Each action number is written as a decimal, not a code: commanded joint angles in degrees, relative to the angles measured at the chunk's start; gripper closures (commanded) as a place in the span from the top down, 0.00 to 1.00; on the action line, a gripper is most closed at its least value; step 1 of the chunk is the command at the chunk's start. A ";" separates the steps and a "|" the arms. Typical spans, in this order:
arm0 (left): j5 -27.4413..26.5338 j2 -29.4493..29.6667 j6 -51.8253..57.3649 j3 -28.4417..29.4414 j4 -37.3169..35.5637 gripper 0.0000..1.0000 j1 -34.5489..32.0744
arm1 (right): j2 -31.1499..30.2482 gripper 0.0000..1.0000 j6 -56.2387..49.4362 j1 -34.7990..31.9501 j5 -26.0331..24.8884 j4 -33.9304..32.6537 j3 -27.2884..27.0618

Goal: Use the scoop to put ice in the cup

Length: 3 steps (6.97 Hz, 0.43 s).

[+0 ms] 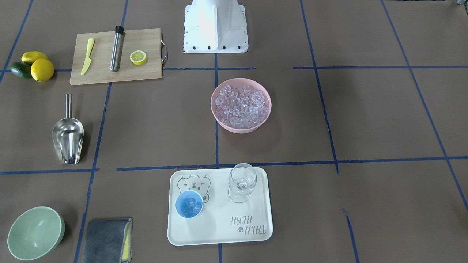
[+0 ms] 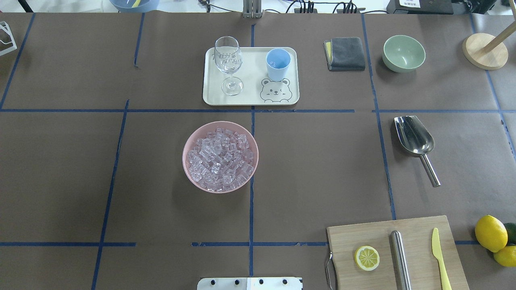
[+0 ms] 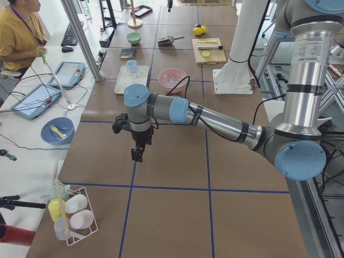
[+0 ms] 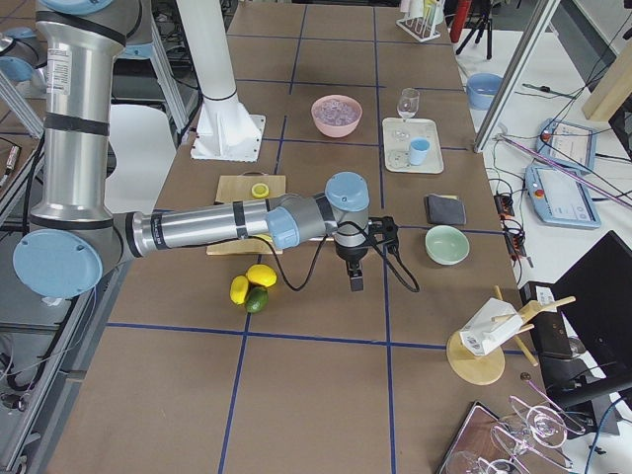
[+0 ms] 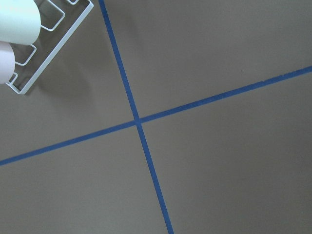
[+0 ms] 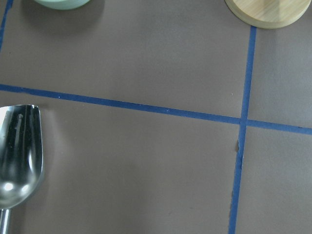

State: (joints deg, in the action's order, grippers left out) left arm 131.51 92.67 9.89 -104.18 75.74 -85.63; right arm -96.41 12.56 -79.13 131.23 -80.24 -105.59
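The ice point(image 1: 241, 106) is piled in a pink bowl point(image 2: 188, 141) at mid-table. A light-blue cup point(image 1: 189, 204) stands on the cream tray point(image 1: 219, 233) with a few cubes in it. On the table at the robot's right the steel scoop point(image 2: 414, 137) lies empty and untouched; its trough shows at the lower left of the right wrist view point(image 6: 17, 156). My right gripper point(image 4: 355, 279) hangs over the table near it. Over bare table at the far left end hangs my left gripper point(image 3: 138, 153). Both grippers show only in the side views, so I cannot tell whether they are open or shut.
A wine glass point(image 1: 241, 182) shares the tray. A green bowl point(image 2: 404, 53) and grey cloth point(image 2: 345, 53) sit beyond the scoop. The cutting board point(image 2: 415, 233) carries a lemon slice, steel cylinder and yellow knife; lemons point(image 2: 490, 233) lie beside it. A wire rack point(image 5: 48, 48) stands at the left end.
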 commanded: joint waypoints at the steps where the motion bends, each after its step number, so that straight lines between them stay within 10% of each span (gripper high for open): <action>1: 5.41 -1.52 0.48 4.50 -0.25 1.00 -0.15 | 0.78 1.00 -8.14 -3.47 5.31 -3.69 5.35; 3: 5.51 -1.44 1.44 4.42 -0.51 1.00 -2.59 | 1.23 1.00 -8.51 -5.07 9.40 -3.08 10.66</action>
State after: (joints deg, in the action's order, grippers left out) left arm 136.66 91.28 10.61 -100.00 75.38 -86.64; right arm -95.11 4.70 -83.45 139.12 -83.48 -97.28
